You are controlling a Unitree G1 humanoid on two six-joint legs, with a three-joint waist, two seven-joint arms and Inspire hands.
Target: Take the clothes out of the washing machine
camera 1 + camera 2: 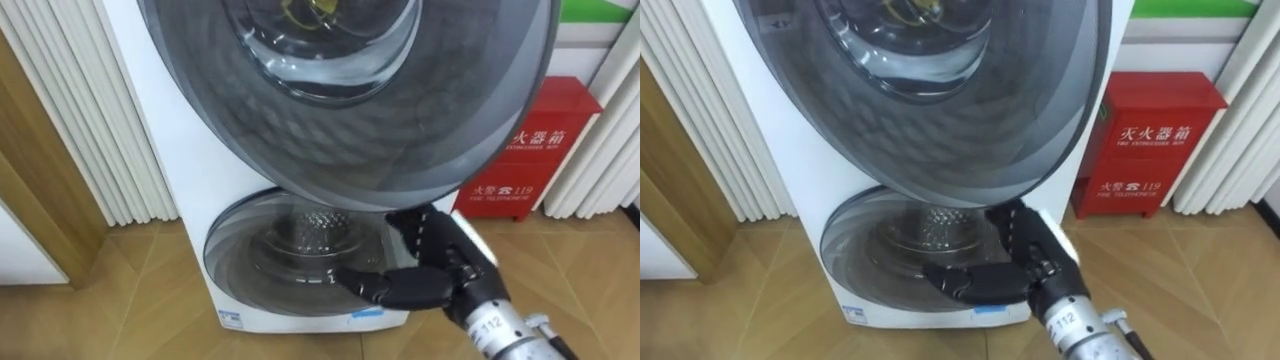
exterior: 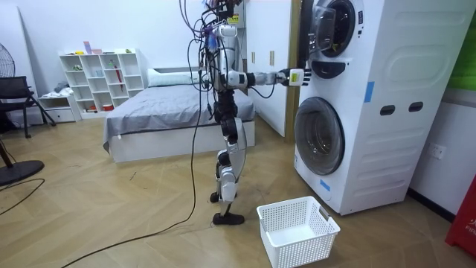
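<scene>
Right hand, fingers straight and thumb spread, grasping nothing, lay at the lower rim of the washing machine's open upper door; room view added a white basket on the floor.

eyes: head-mounted, close, looking down the washer | room: far off, seemingly side-on | shared: washer front

White stacked washing machine: upper round door swung open, lower door shut
</scene>
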